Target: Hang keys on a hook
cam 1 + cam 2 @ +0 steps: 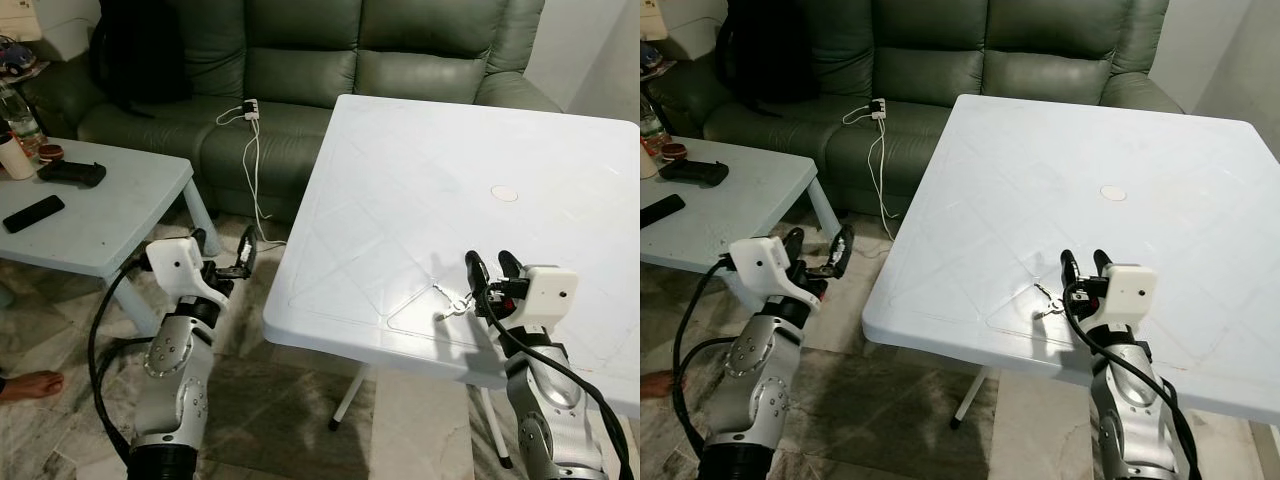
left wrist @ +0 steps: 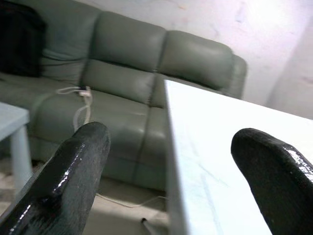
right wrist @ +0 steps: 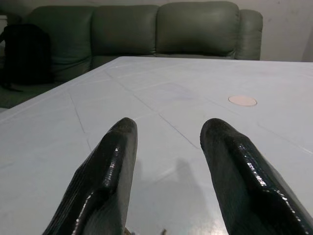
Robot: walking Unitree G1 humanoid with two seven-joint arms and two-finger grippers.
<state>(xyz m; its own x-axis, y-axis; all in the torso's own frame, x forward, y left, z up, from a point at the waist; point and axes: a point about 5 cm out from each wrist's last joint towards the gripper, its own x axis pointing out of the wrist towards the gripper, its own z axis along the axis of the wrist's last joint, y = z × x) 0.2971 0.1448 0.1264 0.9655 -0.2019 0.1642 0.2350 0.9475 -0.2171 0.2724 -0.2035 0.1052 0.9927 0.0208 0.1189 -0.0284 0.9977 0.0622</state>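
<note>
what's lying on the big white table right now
Keys lie near the table's front edge, just left of the open right tool. A small round disc sits farther back. The right arm hides a bit of tabletop.

Green sofa (image 1: 300,60) behind white table (image 1: 420,150), marble floor (image 1: 260,400)

- big table (image 1: 420,130) on right, keys (image 1: 452,303) on its near edge, right gripper (image 1: 490,266) just beside them
- sofa (image 1: 300,60) behind both tables, cable (image 1: 252,150) on its seat
- low table (image 1: 110,215) on left, remote (image 1: 33,213) on it
- left gripper (image 1: 230,255) between tables
</note>
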